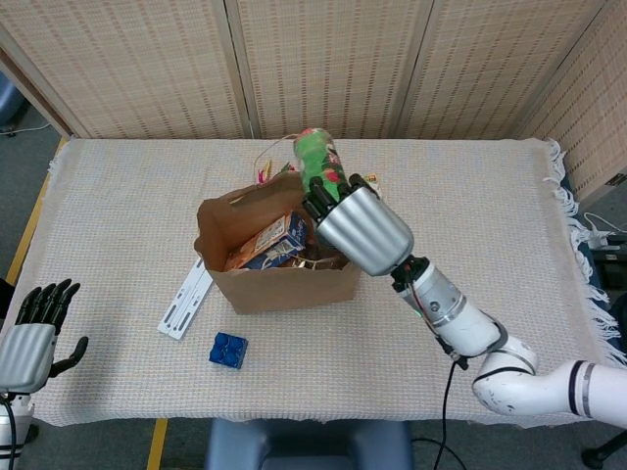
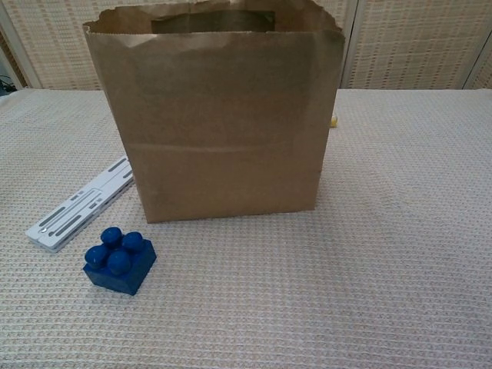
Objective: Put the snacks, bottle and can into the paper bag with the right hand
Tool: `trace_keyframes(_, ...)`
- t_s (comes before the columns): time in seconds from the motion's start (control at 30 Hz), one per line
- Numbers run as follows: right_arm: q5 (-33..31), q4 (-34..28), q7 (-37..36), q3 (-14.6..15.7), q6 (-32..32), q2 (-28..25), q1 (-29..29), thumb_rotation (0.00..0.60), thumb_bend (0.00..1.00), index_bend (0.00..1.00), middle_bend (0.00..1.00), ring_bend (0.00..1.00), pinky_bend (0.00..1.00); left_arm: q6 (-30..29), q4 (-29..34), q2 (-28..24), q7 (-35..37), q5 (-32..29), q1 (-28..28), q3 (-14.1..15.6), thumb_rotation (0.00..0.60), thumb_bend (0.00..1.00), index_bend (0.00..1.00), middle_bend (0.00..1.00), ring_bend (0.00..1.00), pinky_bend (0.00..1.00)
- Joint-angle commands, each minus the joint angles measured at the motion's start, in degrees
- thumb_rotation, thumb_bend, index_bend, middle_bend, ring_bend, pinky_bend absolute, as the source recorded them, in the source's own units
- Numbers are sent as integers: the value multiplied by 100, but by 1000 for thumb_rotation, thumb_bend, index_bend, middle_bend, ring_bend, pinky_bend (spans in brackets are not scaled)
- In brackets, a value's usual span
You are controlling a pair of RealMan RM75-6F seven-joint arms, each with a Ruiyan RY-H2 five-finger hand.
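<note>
Holding a green bottle (image 1: 318,157) with a red-and-white label, tilted, up over the far right corner of the paper bag (image 1: 279,250); right hand (image 1: 355,223) wrapped around its lower half, dark fingers (image 1: 323,201) closed on it, silver back of the hand turned to the head camera. Brown bag standing upright and open, top edge crumpled, with a blue snack box (image 1: 277,242) and some orangey packaging down inside. Something small, yellow and red, poking out just behind the bag, can't tell what. Left of the bag, a flat white slotted strip (image 1: 186,299) lying on the cloth, close to the bag's front left corner. In front of the bag and a bit left, a blue toy brick (image 1: 228,350) with studs on top. Way off to the bag's left, at the table's near edge, left hand (image 1: 34,333) with black fingers (image 1: 47,300) stretched out straight and held side by side, thumb out to the side, nothing in it. Table (image 1: 490,245) covered in a beige waffle-weave cloth, fringe hanging off the right end. Behind it all, woven folding screens (image 1: 323,59) as a backdrop. Chest camera just full of the bag's plain front, no hands visible there.
</note>
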State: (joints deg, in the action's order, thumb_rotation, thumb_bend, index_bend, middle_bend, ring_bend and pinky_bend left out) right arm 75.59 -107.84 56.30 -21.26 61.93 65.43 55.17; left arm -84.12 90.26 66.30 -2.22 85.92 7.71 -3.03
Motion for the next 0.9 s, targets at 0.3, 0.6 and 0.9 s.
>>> trace_keyframes(0.3,-589,350,1355,390,-429,1367,1009,600,312,860,678,697,713,30,-34,-40,129,45,15,24,600,377,47,0,0,0)
trace_keyframes(0.6,-672,343,1426,645,-155,1385,902,600,311,708,658,626,682,20,-18,-29,73,28,10,20,600,377,47,0,0,0)
trace_keyframes(0.9,-1253,13,2037,472,778,1414,656,600,88,0,134,98,285,12,-5,-15,11,6,8,10,600,377,47,0,0,0)
